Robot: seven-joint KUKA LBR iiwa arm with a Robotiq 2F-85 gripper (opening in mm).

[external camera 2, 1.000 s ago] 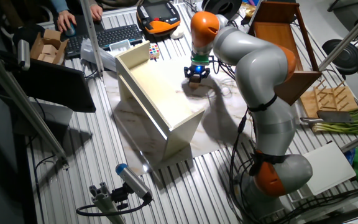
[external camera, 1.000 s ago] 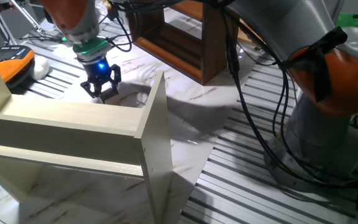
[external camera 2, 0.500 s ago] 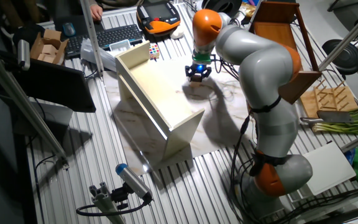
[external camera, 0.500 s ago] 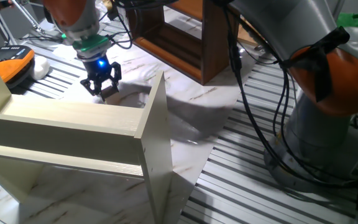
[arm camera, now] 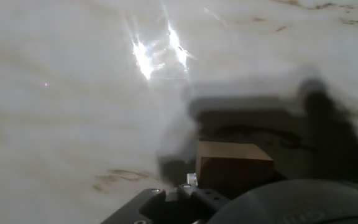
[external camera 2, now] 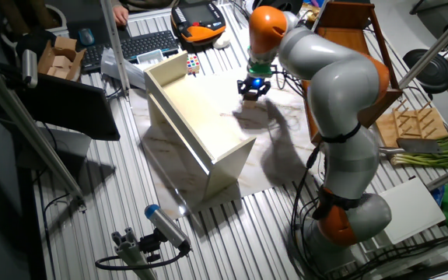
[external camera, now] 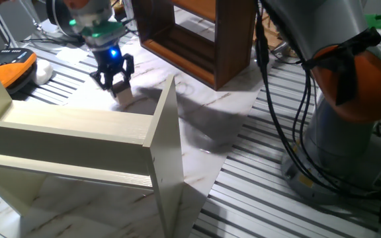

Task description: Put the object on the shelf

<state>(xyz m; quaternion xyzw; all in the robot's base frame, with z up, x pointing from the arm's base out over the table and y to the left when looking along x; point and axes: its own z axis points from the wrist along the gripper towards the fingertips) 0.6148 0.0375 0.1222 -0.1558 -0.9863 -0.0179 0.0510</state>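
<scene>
My gripper (external camera: 116, 83) is shut on the small light-tan wooden cube (external camera: 123, 96) and holds it a little above the marble tabletop, just behind the pale cream shelf unit. The other fixed view shows the gripper (external camera 2: 252, 90) between the cream unit and the dark brown shelf (external camera 2: 356, 58). The hand view shows the cube (arm camera: 234, 163) between the fingers, its shadow on the marble below. The dark brown open-fronted shelf (external camera: 200, 36) stands behind and to the right of the gripper, opening toward the front.
The pale cream shelf unit (external camera: 104, 142) lies across the foreground. A white rounded lump (external camera: 43, 70) and an orange-black pendant (external camera: 15, 66) sit at the left. The arm's base (external camera: 349, 125) and cables (external camera: 280, 86) are at the right.
The gripper has risen off the tabletop with the cube in its fingers and has shifted slightly toward the dark brown shelf.
</scene>
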